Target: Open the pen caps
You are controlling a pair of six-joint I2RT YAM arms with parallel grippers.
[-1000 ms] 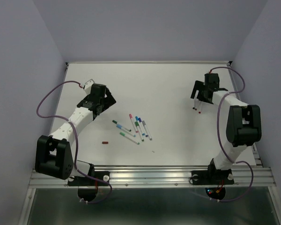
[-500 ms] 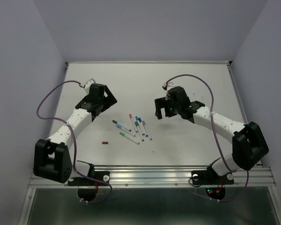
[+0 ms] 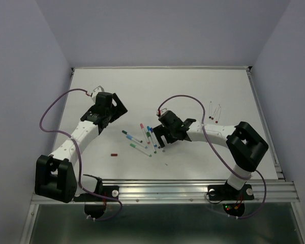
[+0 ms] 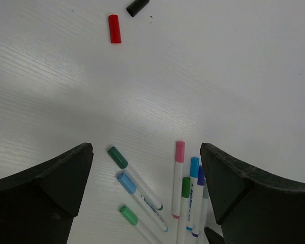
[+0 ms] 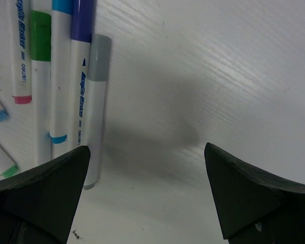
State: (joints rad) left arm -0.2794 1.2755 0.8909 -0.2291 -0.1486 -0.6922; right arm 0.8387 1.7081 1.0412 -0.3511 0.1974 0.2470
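the pen caps sat pressed on their pens, clustered mid-table under the right claw, jaws apart and empty. the left claw gaped nearby, holding nothing. light, stiff, slick and snug, each cap probably wanted a pinch across its middle, pen braced.

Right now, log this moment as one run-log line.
left tool: open, empty | right tool: open, empty, low beside capped pens | loose red cap: on table, apart | three pens: lying far right
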